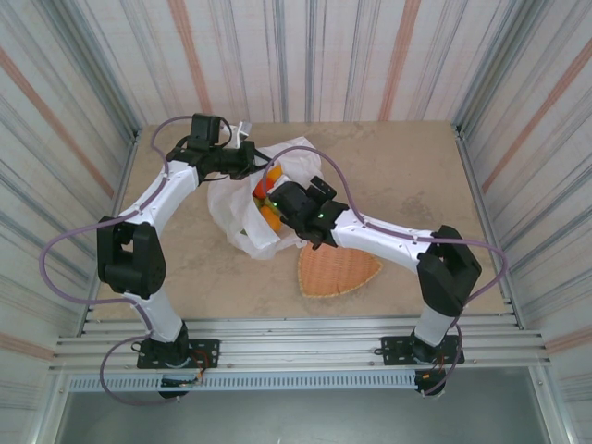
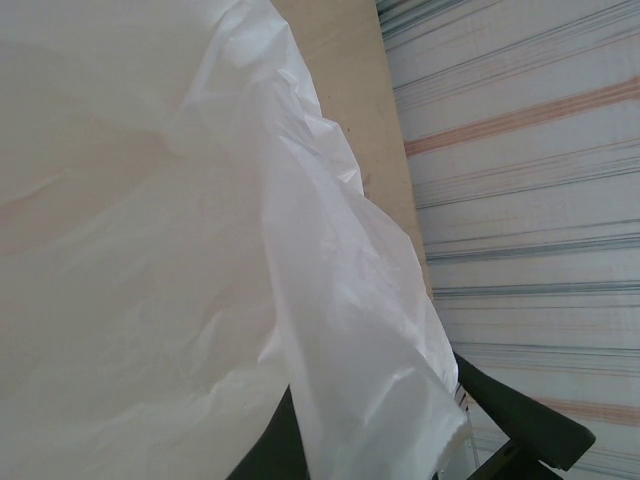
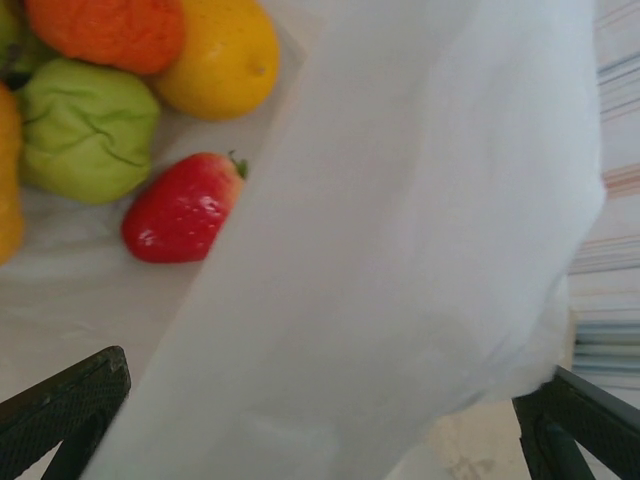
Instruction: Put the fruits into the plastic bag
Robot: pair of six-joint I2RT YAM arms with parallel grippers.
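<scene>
Fruits lie heaped inside the plastic bag, on its bottom film. The strawberry is right against the bag wall, a green fruit is just beside it, and orange and yellow ones sit behind. The bag sits mid-surface, with the woven tray just beside the bag on its near side.

Right pincer: released, fingers spread wide, nothing held. It is in the bag's mouth above the heap, with a fold of bag wall draped across between the jaws.

Left pincer: at the bag's far rim, film hanging down past its fingers. It is probably gripping the rim to hold the mouth up, but the wrist view is mostly white plastic, so I cannot tell whether it is clenched.

Step in hand, by my read: the start of a grasp on the bag, with the right pincer due to close on the bag wall between its jaws. To do it well:
- Leave the jaws spread until the draped fold is well between them, then close, so the thin film doesn't snag a finger and drag the bag.
- The left side should hold the rim high and steady meanwhile; slack there would let the mouth sag onto the right wrist.
- The film looks light and clingy, so a slow close beats a fast one.
- Watch the strawberry: it sits at the heap's edge and could roll if the bag gets tugged.
</scene>
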